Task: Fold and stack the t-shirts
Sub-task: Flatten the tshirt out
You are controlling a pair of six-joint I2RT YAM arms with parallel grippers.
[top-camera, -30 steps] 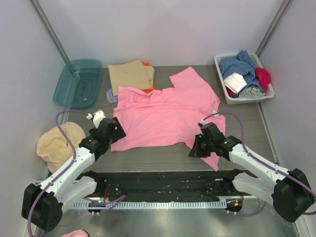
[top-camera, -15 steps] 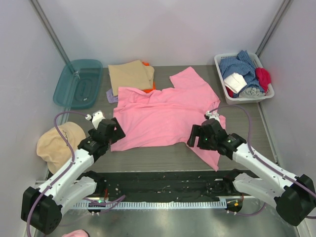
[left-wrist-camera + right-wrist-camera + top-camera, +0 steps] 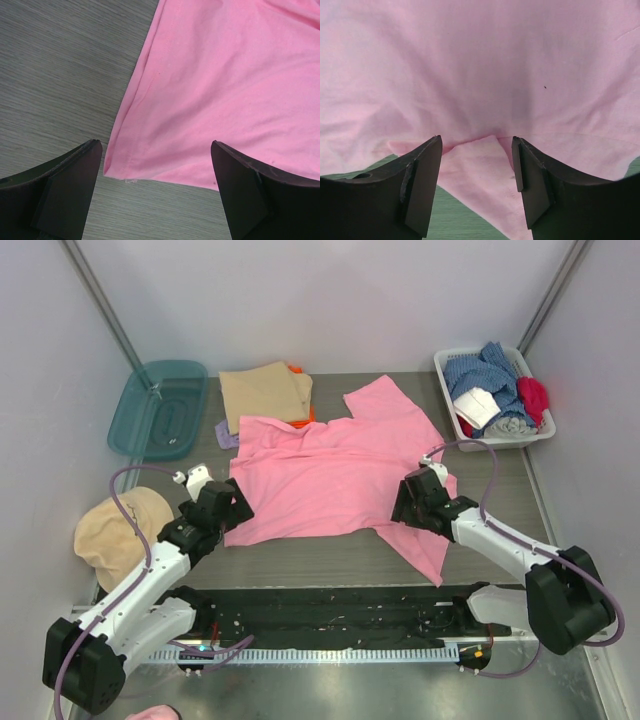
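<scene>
Left arm reaches up from lower left; left gripper [image 3: 233,508] spread wide over the pink t-shirt's [image 3: 330,475] lower-left corner, holding nothing. Right arm bent inward at centre right; right gripper [image 3: 405,505] parted, a raised ridge of cloth between its fingers (not squeezed). Shirt lies spread mid-frame, soft knit, on grey woodgrain table [image 3: 300,560]. Both wrist views show the stitched hem.
</scene>
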